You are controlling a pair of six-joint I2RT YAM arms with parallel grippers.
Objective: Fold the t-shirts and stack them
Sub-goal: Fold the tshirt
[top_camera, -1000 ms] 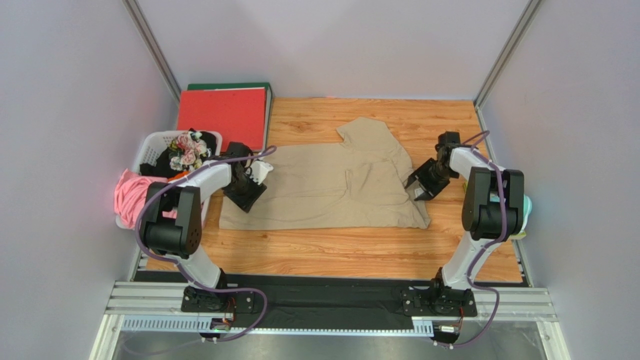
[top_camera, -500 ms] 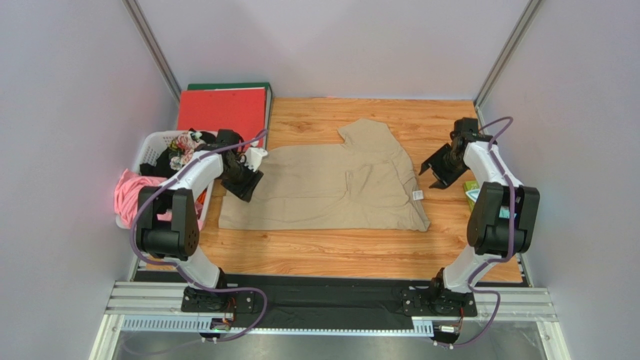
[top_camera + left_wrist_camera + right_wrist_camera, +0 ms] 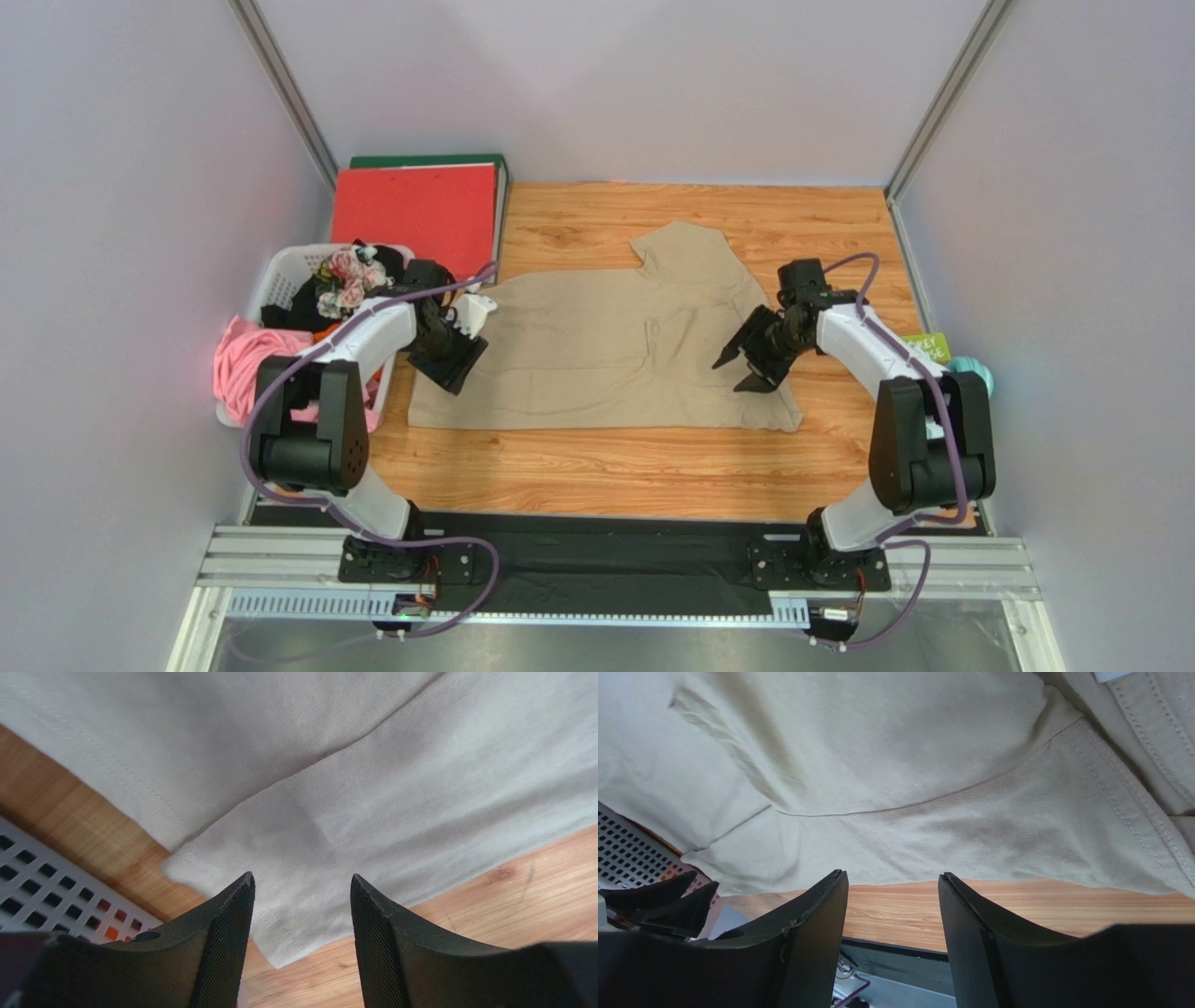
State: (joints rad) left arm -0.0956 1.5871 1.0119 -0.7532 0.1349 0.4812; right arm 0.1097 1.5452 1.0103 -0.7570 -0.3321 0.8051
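The left gripper (image 3: 452, 359), jaws spread, hangs over the left corner of the tan t-shirt (image 3: 617, 350); the right gripper (image 3: 748, 364), likewise spread, hangs above its right end. The shirt lies flat on the wooden table (image 3: 631, 476) between them

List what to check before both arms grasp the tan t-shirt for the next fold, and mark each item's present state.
1. Left gripper open and empty: ok.
2. Right gripper open and empty: ok.
3. Tan t-shirt lies spread on the table, with nothing hanging over an edge: ok.
4. Left gripper lined up on the shirt's left hem corner: ok, the corner shows right ahead of it in the left wrist view.
5. Right gripper over the shirt's right edge: ok, cloth fills its wrist view.
6. Enough room between the left gripper and the white laundry basket close beside it: cannot tell.
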